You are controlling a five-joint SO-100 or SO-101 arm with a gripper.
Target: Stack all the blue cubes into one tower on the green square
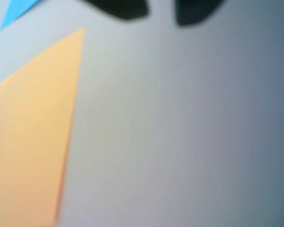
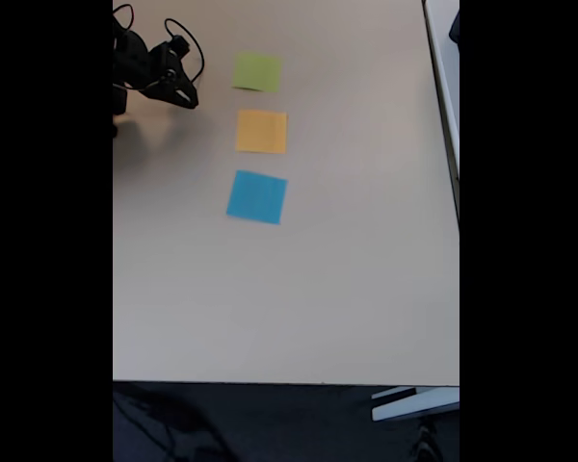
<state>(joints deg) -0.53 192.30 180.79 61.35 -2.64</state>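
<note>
Gripper: I see my gripper [image 2: 186,99] at the table's upper left in the fixed view, hovering left of the green square [image 2: 257,72] and apart from it. In the wrist view its two dark tips [image 1: 161,12] sit at the top edge with a clear gap between them, so I read the pincer as spread, pinching nothing.

Green square: it lies flat at the top of a column of three papers in the fixed view, with nothing on it.

Count, squares: three in all, namely one green, one orange square [image 2: 262,131] in the middle, and one light-blue square [image 2: 256,196] lowest.

Count, cubes: none that I can find on the table [image 2: 356,269] in either view.

Wrist picture: blurred; I make out the orange square [image 1: 33,127] at left and a corner of the light-blue square [image 1: 16,12] at top left, the rest bare table [image 1: 189,132].

Risk, no target: with no cube in sight I judge any descent from here would close on air or scrape the table.

Risk, wrong paper: the wrist view faces orange and light blue, not green, so I could misplace a stack on the wrong square if I steer by that view alone.

Risk, paper shift: the squares look thin and loose; a low sweep of the tips could drag one out of line.
</note>
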